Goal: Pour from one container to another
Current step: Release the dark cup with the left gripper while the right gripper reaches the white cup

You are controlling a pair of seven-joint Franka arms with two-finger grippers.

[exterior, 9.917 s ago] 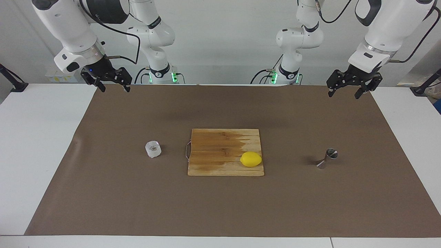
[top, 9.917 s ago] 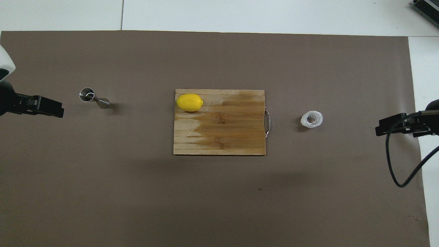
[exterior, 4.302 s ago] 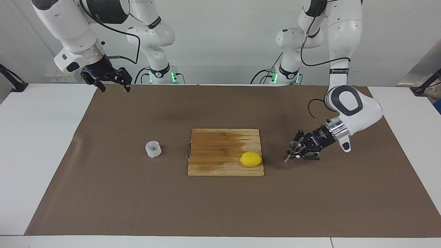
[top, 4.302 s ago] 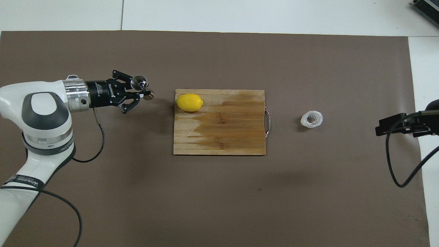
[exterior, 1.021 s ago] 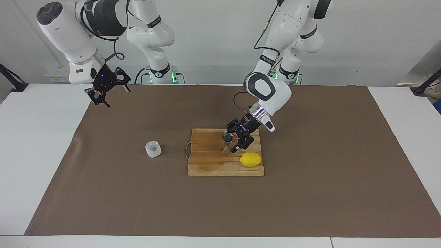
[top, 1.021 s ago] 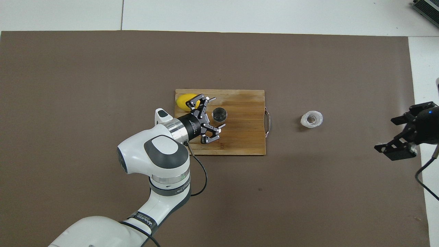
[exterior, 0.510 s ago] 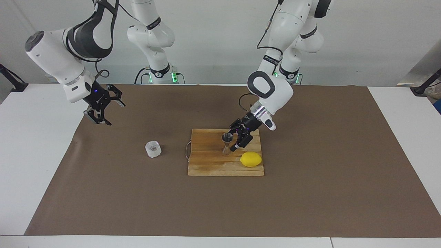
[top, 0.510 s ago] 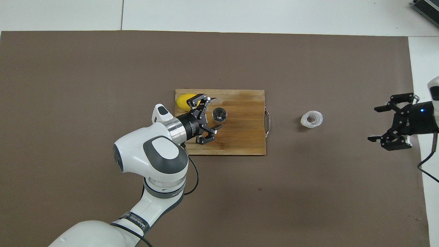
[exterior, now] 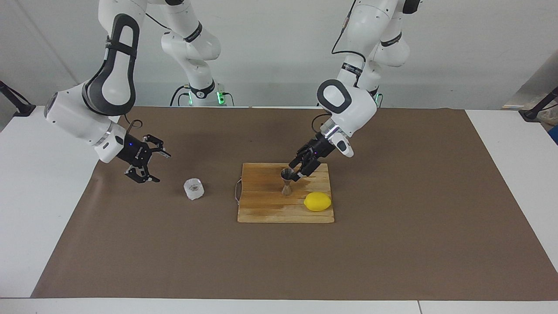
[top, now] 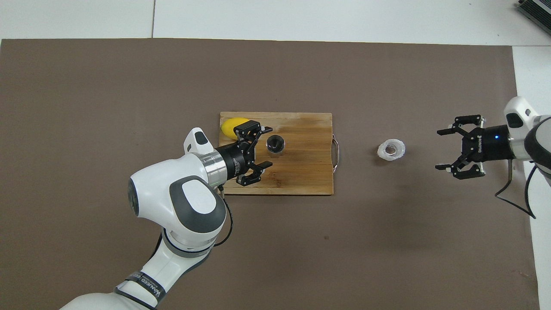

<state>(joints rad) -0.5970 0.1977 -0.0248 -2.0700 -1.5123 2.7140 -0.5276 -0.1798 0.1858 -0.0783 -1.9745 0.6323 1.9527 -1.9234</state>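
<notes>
The jigger (exterior: 286,182) stands upright on the board (exterior: 261,209), at ten o'clock from the lemon (exterior: 317,202). The left gripper (exterior: 301,168), spread, sits beside it, apart. The right gripper (exterior: 150,164), spread, sits at nine o'clock of the tumbler (exterior: 194,189) on the mat. Next, I judge: enclose and pinch the tumbler.

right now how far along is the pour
Done: the steel jigger stands upright on the cutting board beside the lemon, and the open left gripper is off it. In hand: the open right gripper is near the glass tumbler. Left: grasping, carrying, pouring.
</notes>
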